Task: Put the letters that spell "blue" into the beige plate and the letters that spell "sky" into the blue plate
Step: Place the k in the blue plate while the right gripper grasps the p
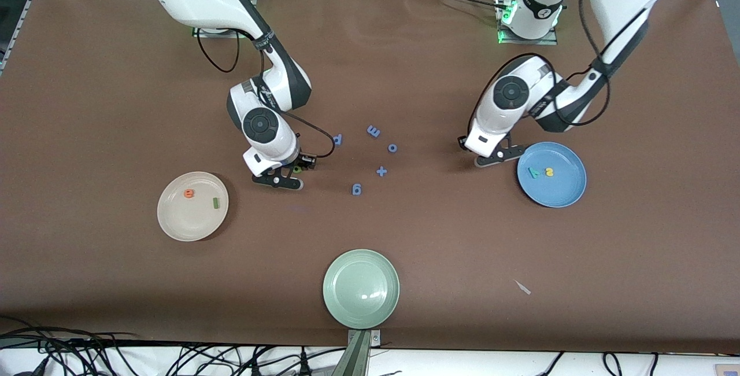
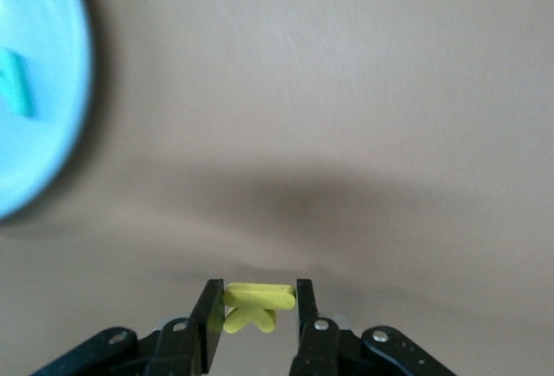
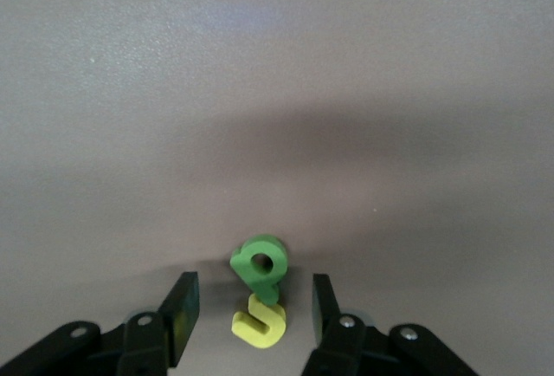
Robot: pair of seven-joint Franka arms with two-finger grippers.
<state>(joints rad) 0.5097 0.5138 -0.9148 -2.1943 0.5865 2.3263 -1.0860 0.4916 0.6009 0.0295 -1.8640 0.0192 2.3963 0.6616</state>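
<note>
My left gripper (image 1: 498,156) (image 2: 260,286) is shut on the yellow k (image 2: 253,305), low over the table beside the blue plate (image 1: 558,191) (image 2: 43,151). That plate holds the teal y (image 1: 533,172) (image 2: 16,83) and the yellow s (image 1: 549,172). My right gripper (image 1: 286,176) (image 3: 254,281) is open and down at the table. The green b (image 3: 260,263) (image 1: 297,169) and another yellow s (image 3: 260,322) lie touching between its fingers. The orange e (image 1: 189,193) and the dark green l (image 1: 215,203) lie in the beige plate (image 1: 185,222).
Several all-blue letters (image 1: 373,131) and a blue plus sign (image 1: 381,171) lie scattered mid-table between the two grippers. A pale green plate (image 1: 361,288) stands near the front edge. A small pale scrap (image 1: 522,287) lies nearer the front camera than the blue plate.
</note>
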